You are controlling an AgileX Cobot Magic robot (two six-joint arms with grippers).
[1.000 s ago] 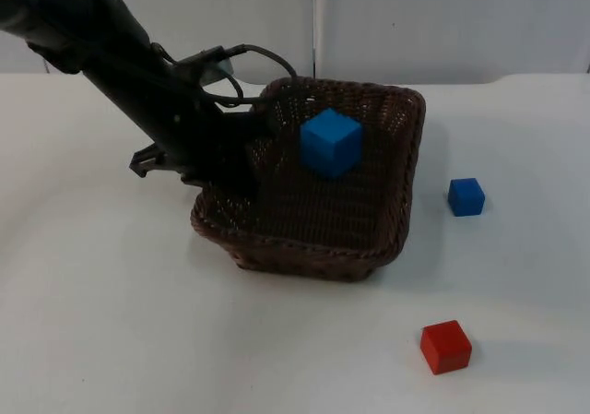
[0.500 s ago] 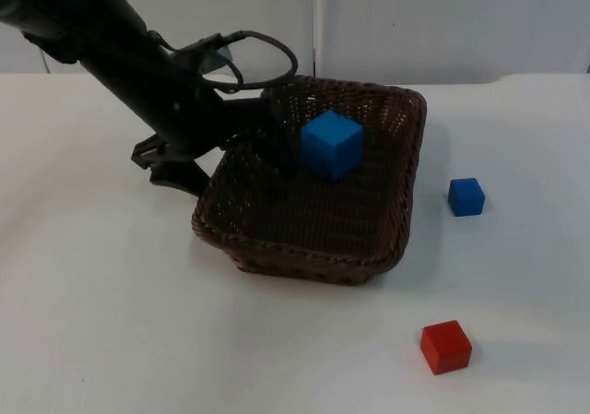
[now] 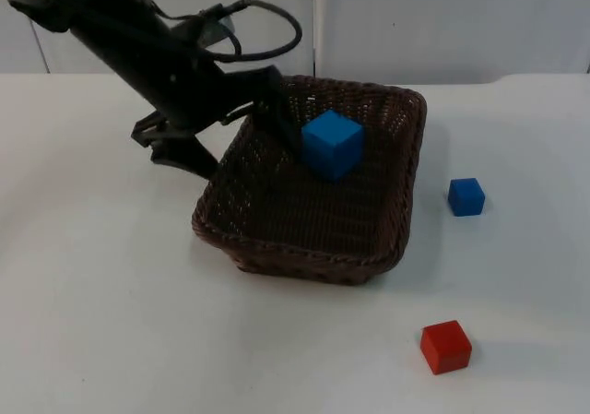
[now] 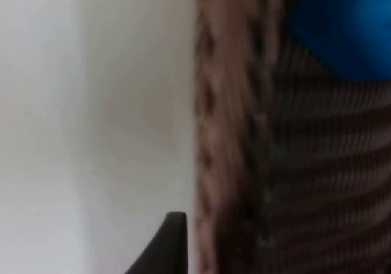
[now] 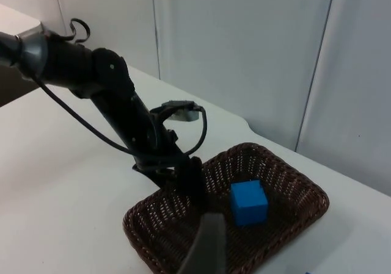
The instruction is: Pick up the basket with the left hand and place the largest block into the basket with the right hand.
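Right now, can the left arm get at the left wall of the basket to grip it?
Probably yes. The left gripper is open and straddles the basket at its left wall, one finger inside near the large blue block, one outside. Nothing stands between.

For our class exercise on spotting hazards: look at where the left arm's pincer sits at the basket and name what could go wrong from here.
1. The left pincer straddles the basket wall, one finger inside, one outside; a careless pull might snag the rim and drag or tip it.
2. The inner finger stands close beside the large blue block, so a sideways swing could knock it.
3. The right pincer hangs high over the table; descending now, it might meet the left arm.
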